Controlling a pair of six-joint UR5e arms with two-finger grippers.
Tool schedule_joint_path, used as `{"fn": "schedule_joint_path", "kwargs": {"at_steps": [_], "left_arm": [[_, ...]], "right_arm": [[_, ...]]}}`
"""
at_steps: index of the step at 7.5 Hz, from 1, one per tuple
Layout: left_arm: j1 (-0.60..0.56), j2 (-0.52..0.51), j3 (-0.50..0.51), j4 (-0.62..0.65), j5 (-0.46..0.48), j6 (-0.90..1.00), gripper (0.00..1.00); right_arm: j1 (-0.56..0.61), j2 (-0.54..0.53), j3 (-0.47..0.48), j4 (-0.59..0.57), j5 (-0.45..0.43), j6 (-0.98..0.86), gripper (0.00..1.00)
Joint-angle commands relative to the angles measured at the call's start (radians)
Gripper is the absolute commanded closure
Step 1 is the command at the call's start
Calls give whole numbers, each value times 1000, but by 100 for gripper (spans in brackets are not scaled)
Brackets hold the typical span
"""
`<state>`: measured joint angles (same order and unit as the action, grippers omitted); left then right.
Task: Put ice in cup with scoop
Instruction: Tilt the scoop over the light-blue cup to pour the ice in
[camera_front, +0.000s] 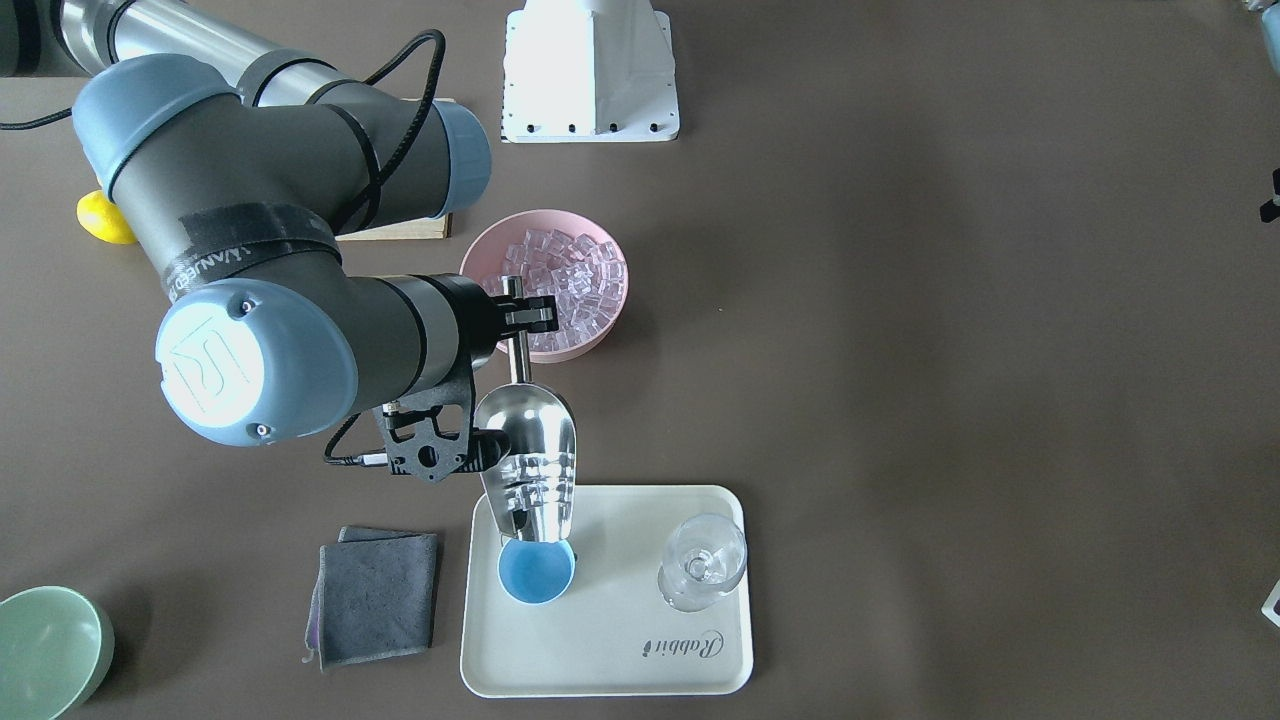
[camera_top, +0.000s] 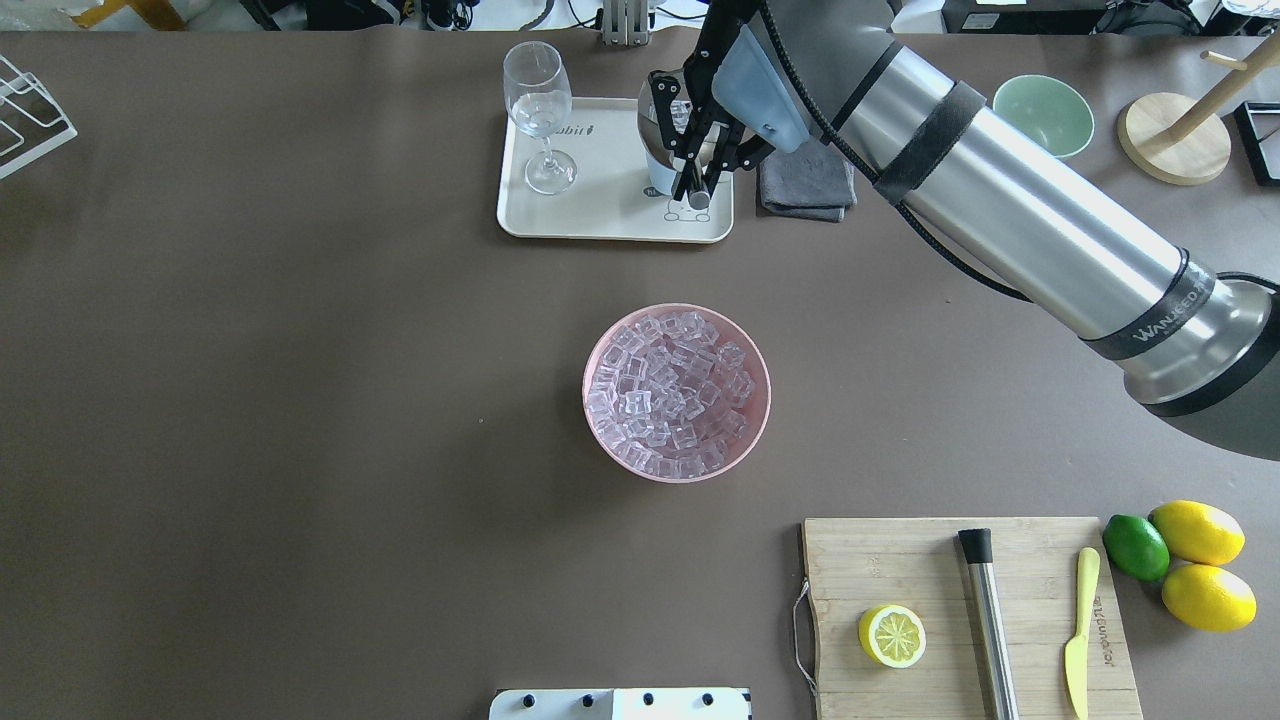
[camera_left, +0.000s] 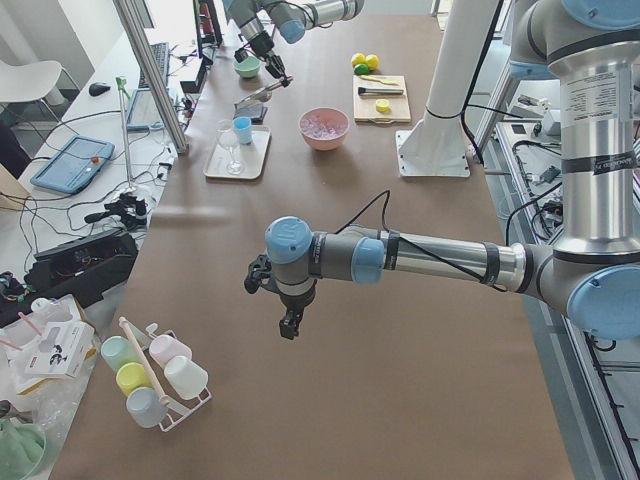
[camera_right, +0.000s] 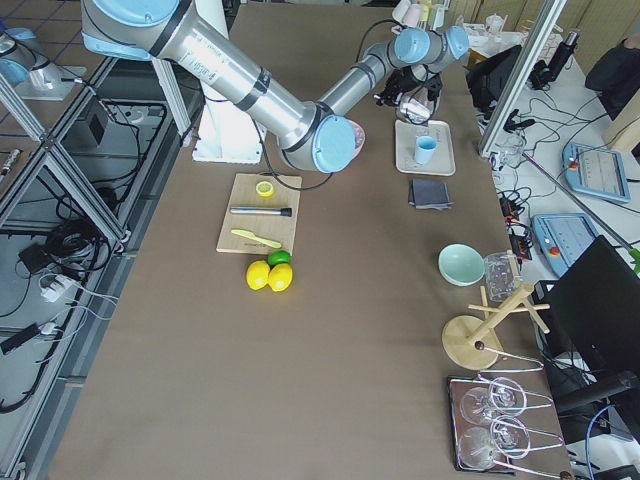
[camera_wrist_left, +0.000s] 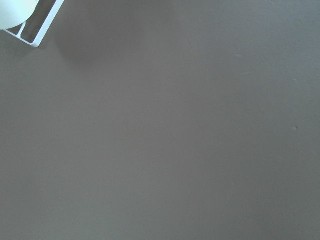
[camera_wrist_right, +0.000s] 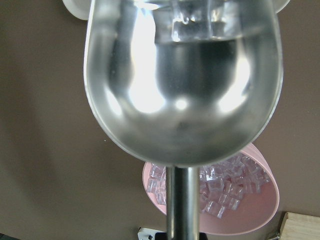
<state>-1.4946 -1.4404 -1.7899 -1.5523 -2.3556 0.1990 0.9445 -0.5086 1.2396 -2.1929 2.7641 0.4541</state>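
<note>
My right gripper (camera_front: 520, 315) is shut on the thin rod handle of the steel scoop (camera_front: 530, 460). The scoop is tilted mouth-down, its lip right over the light-blue cup (camera_front: 537, 574) on the cream tray (camera_front: 620, 640). Several ice cubes (camera_front: 535, 480) lie in the trough near its mouth; the right wrist view shows them at the scoop's far end (camera_wrist_right: 195, 25). The cup looks empty where it shows. The pink bowl (camera_top: 590, 400) holds many ice cubes (camera_top: 670, 390). My left gripper (camera_left: 290, 325) hangs over bare table far from these; I cannot tell if it is open or shut.
A clear stemmed glass (camera_front: 702, 562) stands on the tray beside the cup. A grey cloth (camera_front: 378, 598) and a pale green bowl (camera_front: 45, 650) lie next to the tray. A cutting board (camera_top: 900, 560) holds a steel cylinder (camera_top: 988, 620), half a lemon and a knife.
</note>
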Motion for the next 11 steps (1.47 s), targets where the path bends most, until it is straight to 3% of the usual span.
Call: {"fn": "schedule_joint_path", "kwargs": {"at_steps": [1, 11], "left_arm": [[-41, 5, 43, -2, -1, 0, 1], [-58, -12, 99, -5, -4, -6, 1]], "right_arm": [[2, -14, 14, 2, 6, 0, 100], [3, -33, 34, 2, 17, 0, 100]]}}
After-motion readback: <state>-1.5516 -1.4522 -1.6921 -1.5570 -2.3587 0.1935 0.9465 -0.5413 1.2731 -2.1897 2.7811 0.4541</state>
